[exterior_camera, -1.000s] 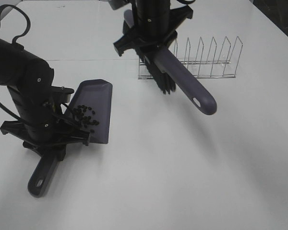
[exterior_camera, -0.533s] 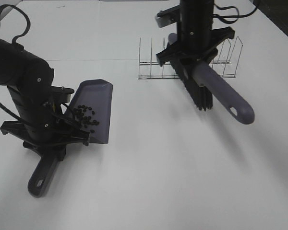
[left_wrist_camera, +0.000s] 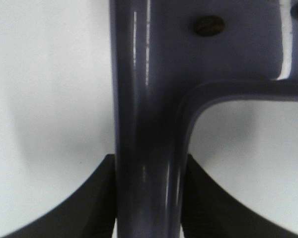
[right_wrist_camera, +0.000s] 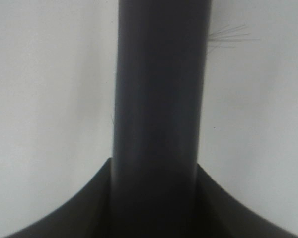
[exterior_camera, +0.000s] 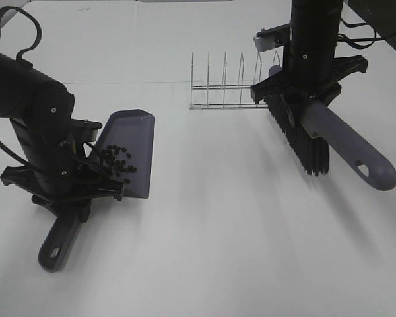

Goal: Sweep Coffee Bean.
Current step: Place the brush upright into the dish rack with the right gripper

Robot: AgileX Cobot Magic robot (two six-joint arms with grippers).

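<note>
Exterior high view shows the left pincer [exterior_camera: 69,198] clenched on the handle of the purple dustpan [exterior_camera: 135,132], low at the left side of the white desk [exterior_camera: 218,231]. The coffee bean [exterior_camera: 117,160] pile lies in a dark little bunch inside the dustpan's scoop, close to that pincer. Far off on the right, the right pincer [exterior_camera: 307,102] is clenched on the purple brush [exterior_camera: 346,142], held over the desk with its black bristles [exterior_camera: 303,142] pointing down, in front of a wire rack [exterior_camera: 218,86].
</note>
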